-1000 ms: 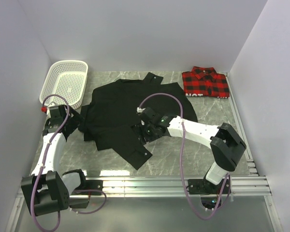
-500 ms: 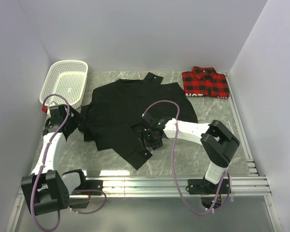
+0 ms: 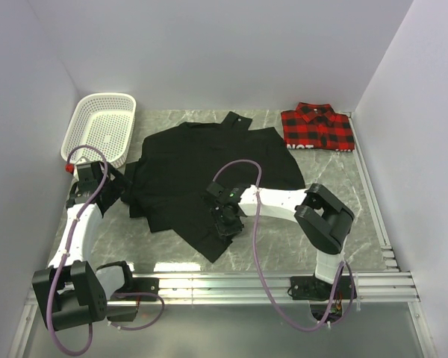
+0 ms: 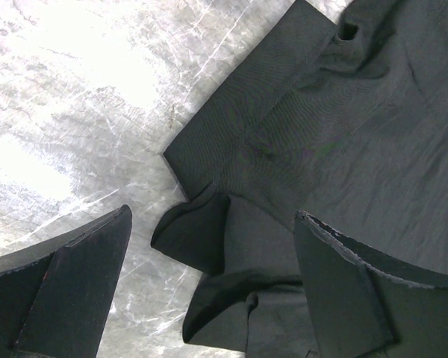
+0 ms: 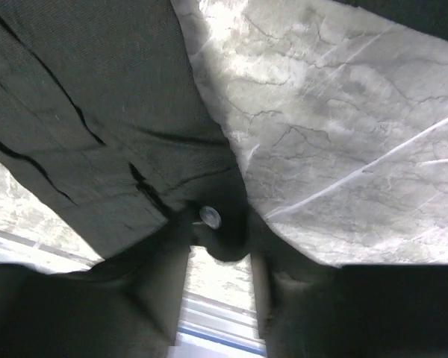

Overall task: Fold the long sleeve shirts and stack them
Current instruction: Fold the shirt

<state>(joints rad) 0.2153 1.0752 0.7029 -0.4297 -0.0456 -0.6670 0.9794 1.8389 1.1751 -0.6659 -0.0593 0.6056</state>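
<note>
The black long sleeve shirt (image 3: pixel 201 156) lies spread out across the middle of the table, one sleeve running toward the near edge. The red-and-black plaid shirt (image 3: pixel 317 128) sits folded at the back right. My right gripper (image 3: pixel 225 221) is down on that near sleeve. In the right wrist view its jaws (image 5: pixel 218 246) have drawn in on a bunched cuff edge with a pale button (image 5: pixel 210 216). My left gripper (image 3: pixel 110 186) hangs open over the shirt's left edge. Its fingers (image 4: pixel 75 283) straddle a folded lump of black cloth (image 4: pixel 231 246) without touching it.
A white mesh basket (image 3: pixel 101 130) stands at the back left, just behind the left arm. Aluminium rails (image 3: pixel 231 287) run along the near edge of the marble table (image 3: pixel 343 216). Walls close in on the left, back and right.
My right gripper has slid nearer along the black sleeve to its cuff, and its jaws have narrowed on the cloth. The left arm has stayed put.
</note>
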